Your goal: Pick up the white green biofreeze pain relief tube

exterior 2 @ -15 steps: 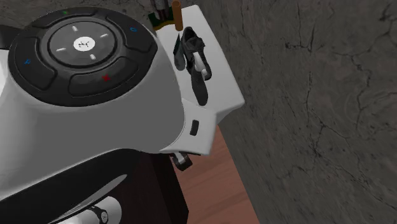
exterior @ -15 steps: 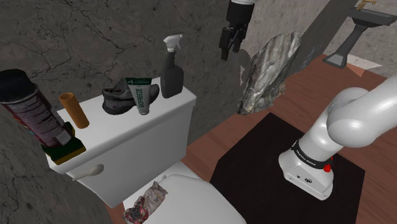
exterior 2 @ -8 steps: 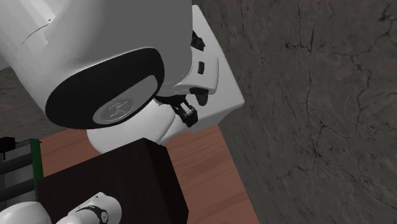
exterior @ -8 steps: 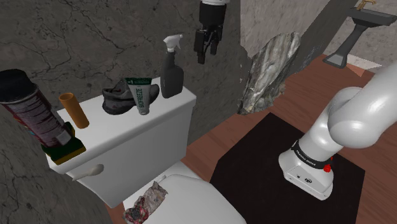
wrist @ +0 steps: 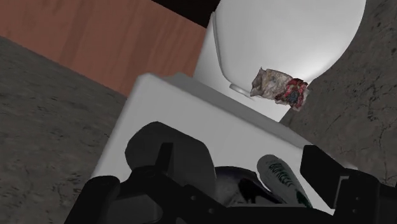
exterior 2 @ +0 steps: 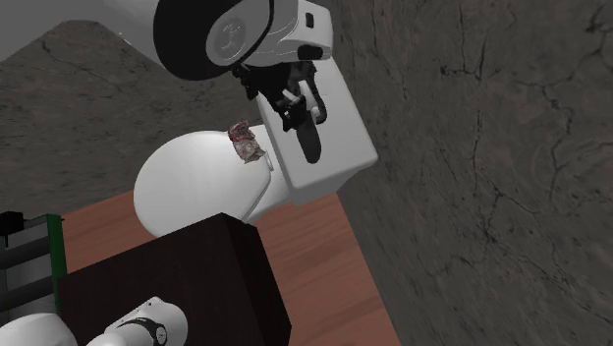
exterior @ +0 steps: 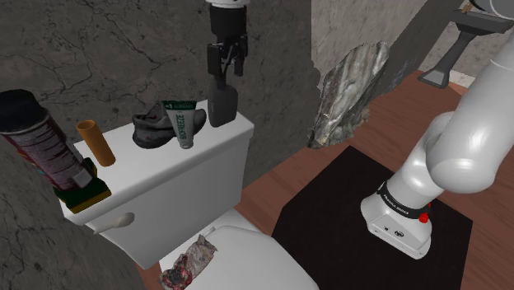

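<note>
The white and green tube (exterior: 183,123) stands leaning on the white toilet tank lid (exterior: 206,152), between a dark grey shoe-like lump (exterior: 151,130) and a dark spray bottle (exterior: 222,100). My gripper (exterior: 226,63) hangs open just above the spray bottle's head, to the right of the tube and higher than it in the shoulder view. In the wrist view the tube (wrist: 284,179) lies ahead between my spread fingers, nearer the right finger (wrist: 324,169), with nothing clasped. The second exterior view has the gripper (exterior 2: 286,96) over the tank lid (exterior 2: 339,147).
An orange cylinder (exterior: 95,142), a red can (exterior: 37,142) and a green block (exterior: 82,194) stand at the tank's far end. A crumpled wrapper (exterior: 189,259) lies on the toilet lid (exterior 2: 192,187). A mottled rock (exterior: 350,91) leans against the grey wall. The stand (exterior: 399,224) sits on a dark mat (exterior: 329,222).
The gripper has swept toward the shoulder view's left and come slightly lower, from near the rock to above the spray bottle. Its fingers stay open. The objects on the tank have not moved.
</note>
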